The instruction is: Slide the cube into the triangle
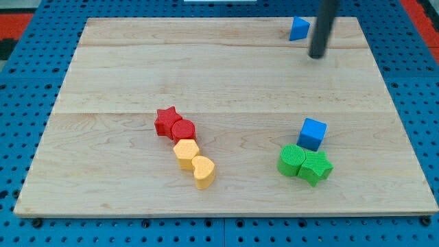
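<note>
A blue cube (312,133) sits at the view's lower right, touching the top of two green blocks. A blue triangle (298,29) lies near the view's top edge of the board, right of centre. My tip (316,56) is at the end of the dark rod, just right of and slightly below the blue triangle, apart from it. The tip is far above the blue cube in the view.
A green round block (291,160) and a green star (315,167) sit side by side below the cube. A red star (166,121), red cylinder (183,130), yellow hexagon (186,153) and yellow heart (203,171) form a diagonal chain left of centre. The wooden board (137,68) lies on a blue pegboard.
</note>
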Available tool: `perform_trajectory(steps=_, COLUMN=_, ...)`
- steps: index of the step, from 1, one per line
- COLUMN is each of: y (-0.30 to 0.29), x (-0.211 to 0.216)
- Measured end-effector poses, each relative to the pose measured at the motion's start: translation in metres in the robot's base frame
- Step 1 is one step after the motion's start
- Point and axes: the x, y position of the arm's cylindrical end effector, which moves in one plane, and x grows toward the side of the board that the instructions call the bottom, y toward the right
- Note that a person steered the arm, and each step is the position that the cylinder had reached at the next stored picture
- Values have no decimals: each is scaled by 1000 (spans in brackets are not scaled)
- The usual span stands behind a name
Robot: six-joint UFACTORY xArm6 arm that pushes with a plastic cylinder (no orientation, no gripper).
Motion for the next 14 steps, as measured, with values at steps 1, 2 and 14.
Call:
perform_trajectory(steps=1, y=73, x=101)
perform_trajectory(steps=2, y=103, x=200)
perform_trajectory(steps=14, y=-58, x=119)
